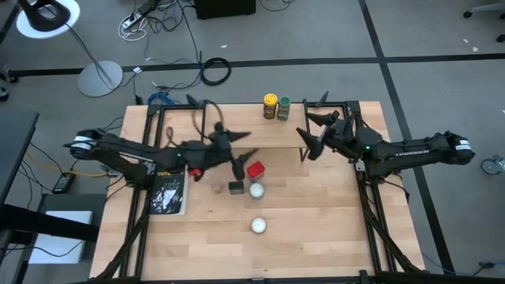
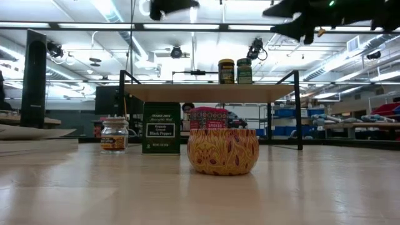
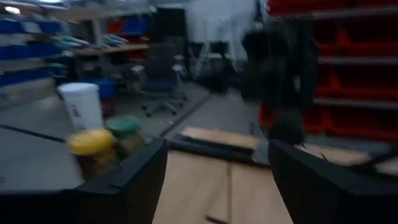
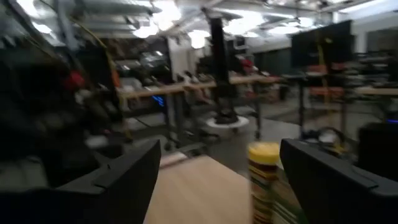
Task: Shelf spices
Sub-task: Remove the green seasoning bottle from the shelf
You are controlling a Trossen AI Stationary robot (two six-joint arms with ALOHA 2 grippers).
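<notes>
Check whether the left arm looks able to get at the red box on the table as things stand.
Probably yes. The left hand is open, empty and just above the small red box in the high view. Only a dark square tin, small glass jar and round white object sit near, none covering it.

The tabletop (image 1: 316,221) is pale planked wood with a soft sheen, and the shelf (image 2: 209,92) is a matt light-wood plank on thin black metal legs. The tan jar (image 2: 114,134) looks like clear glossy glass, while the black pepper tin (image 2: 161,128) is smooth dark green metal with a printed label. Both end effectors, left (image 3: 214,180) and right (image 4: 217,180), have matt black, plastic-looking fingers.
</notes>
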